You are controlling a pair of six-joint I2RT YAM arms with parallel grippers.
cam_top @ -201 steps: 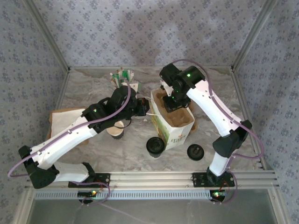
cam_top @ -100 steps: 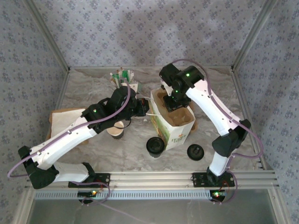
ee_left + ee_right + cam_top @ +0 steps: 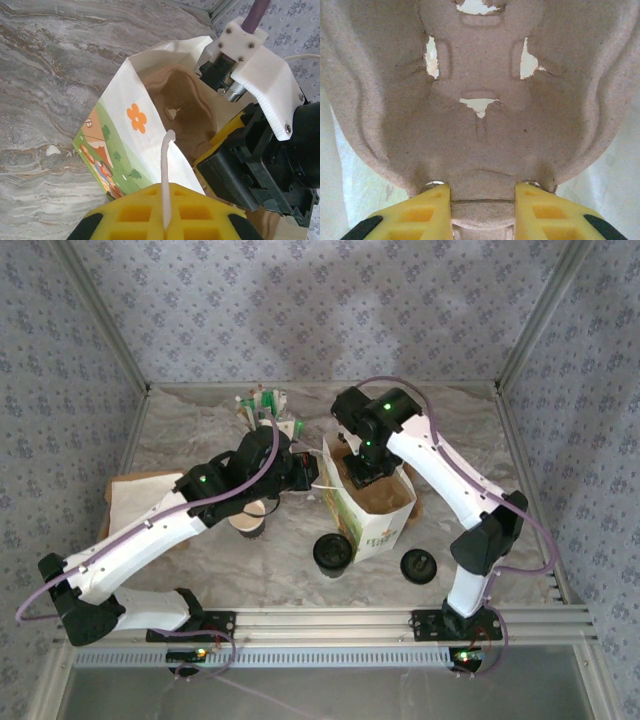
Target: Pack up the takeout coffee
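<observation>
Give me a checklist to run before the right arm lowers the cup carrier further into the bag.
1. Grip of the left claw on the bag's white cord handle: ok, a white strip runs between its fingers.
2. Bag mouth open: ok.
3. Grip of the right claw on the cup carrier: ok, the carrier's edge sits between the fingers.
4. Carrier inside the bag mouth: ok.
5. Carrier seated on the bag floor: cannot tell.
6. The takeout coffee upright, lidded, waiting outside the bag at its front: ok.
</observation>
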